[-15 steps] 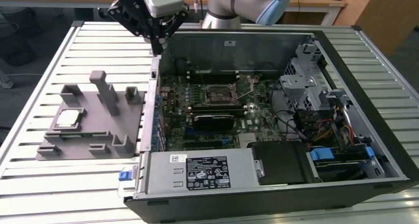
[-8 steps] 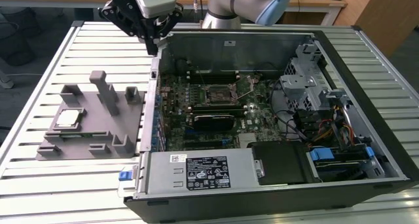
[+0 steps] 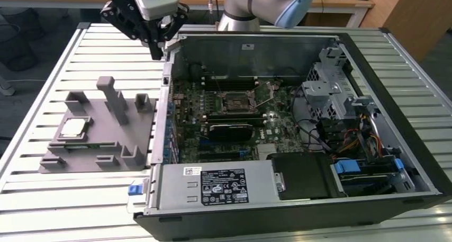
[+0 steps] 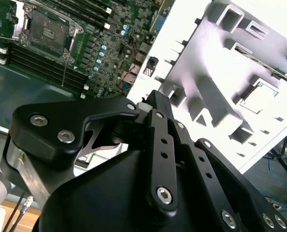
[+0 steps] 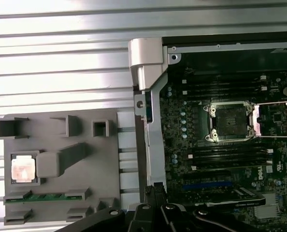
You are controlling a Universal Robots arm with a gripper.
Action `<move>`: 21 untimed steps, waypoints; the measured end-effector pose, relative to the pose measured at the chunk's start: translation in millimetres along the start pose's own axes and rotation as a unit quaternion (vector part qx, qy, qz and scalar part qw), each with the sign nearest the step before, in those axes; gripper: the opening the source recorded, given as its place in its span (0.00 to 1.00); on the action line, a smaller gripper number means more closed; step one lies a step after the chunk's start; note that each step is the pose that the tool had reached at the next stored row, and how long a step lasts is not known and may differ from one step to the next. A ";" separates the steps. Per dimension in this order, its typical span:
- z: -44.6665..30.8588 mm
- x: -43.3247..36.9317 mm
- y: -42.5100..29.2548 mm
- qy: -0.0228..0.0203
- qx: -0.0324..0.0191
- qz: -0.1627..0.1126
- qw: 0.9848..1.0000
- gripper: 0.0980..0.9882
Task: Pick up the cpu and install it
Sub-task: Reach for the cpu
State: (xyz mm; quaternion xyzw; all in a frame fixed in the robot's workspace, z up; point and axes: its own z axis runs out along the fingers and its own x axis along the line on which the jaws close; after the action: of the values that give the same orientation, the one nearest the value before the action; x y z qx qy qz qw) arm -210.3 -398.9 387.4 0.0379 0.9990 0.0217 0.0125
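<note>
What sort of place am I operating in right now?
Probably a robotics lab or workshop bench: an open computer case sits on a slatted metal table, beside a grey tray holding the cpu.

cpu top was silvery w/ thin pale-tan rim; washed out to pinkish-white in first wrist view. Tray was plain matte grey, w/ a green strip in one slot. Counter was bright silver, ribbed in parallel slat lines. Gripper was black; silver screw heads in second wrist view. Arm was silver-grey w/ a light-blue cap. Mobo was dark green, socket black w/ metal frame. Case was black outside, grey inside. PSU was bare silver, blk label. Blue tabs; wires orange/yellow/red.
</note>
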 end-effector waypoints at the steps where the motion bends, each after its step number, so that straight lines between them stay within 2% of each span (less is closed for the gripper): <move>1: 0.1 1.9 -0.2 0.000 0.000 0.000 1.000 0.01; 8: 0.5 17.3 -1.3 0.000 0.000 0.000 1.000 0.01; 21: 0.4 57.1 -4.4 0.000 0.000 0.000 1.000 0.01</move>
State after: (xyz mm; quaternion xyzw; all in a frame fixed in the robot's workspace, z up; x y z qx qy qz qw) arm -267.5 -398.9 385.5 0.0379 0.9990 0.0217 0.0124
